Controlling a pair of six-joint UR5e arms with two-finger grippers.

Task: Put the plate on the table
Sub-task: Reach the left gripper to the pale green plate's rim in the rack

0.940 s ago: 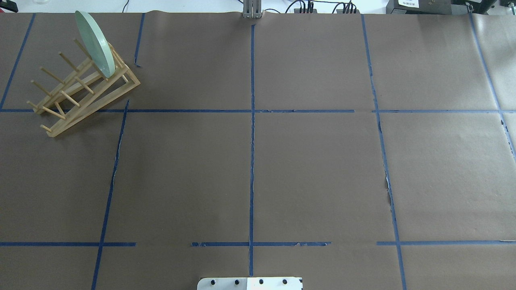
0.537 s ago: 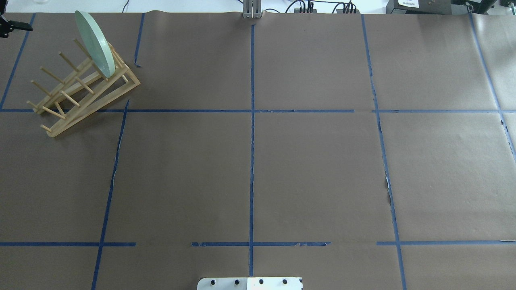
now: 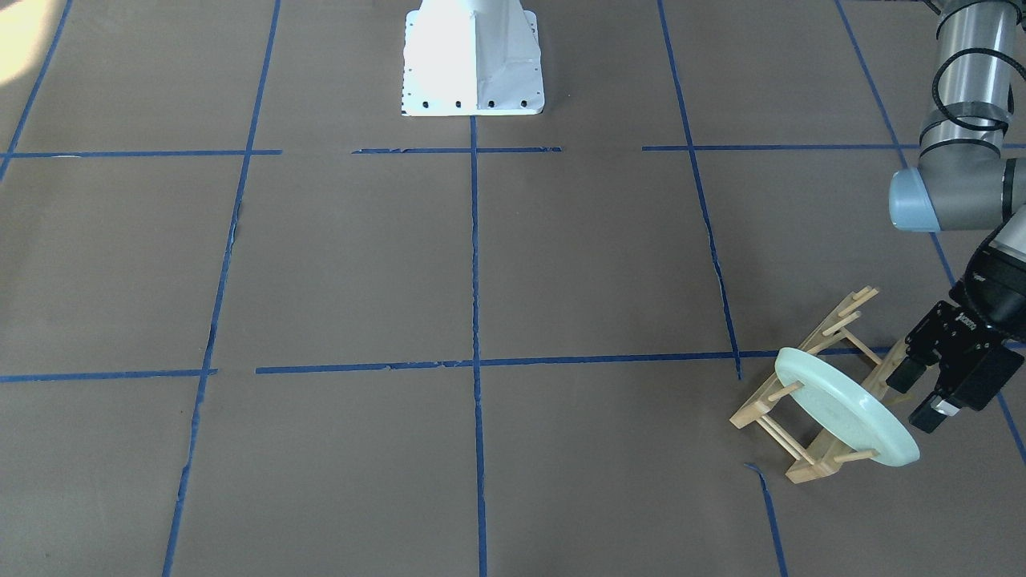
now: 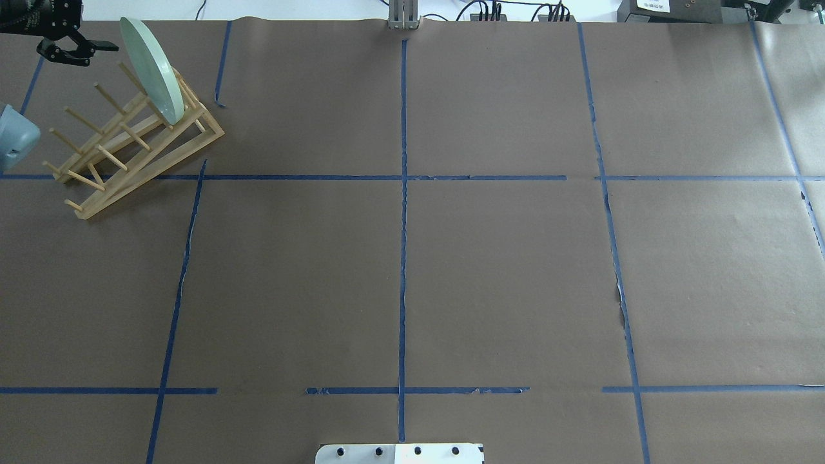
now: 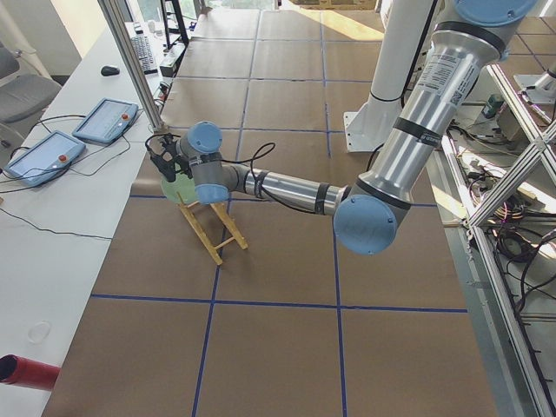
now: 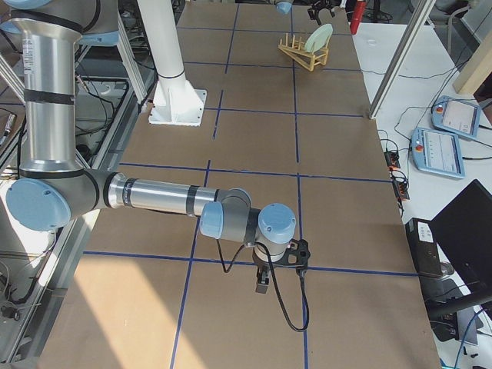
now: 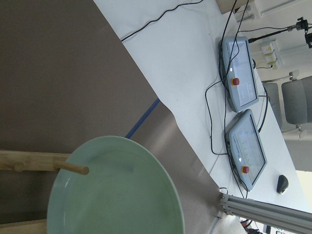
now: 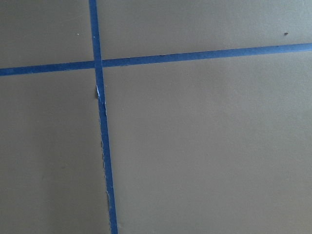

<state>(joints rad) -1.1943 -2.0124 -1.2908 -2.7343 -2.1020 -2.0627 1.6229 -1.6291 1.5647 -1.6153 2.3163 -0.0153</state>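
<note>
Now reach step: my left gripper (image 3: 920, 394) apart, empty, just beside plate (image 3: 842, 417) standing in rack (image 3: 756, 414). Next I must pinch rim, lift out.

Even, diffuse light covers the table (image 4: 503, 277) in the overhead view, leaving only a faint, soft shadow beside the wooden rack (image 4: 129, 154). The white robot base (image 3: 473, 56) glares almost blown out in the front-facing view, and warm sunlit patches fall on the paper in both side views. The right wrist view is neutral grey and sharp.
</note>
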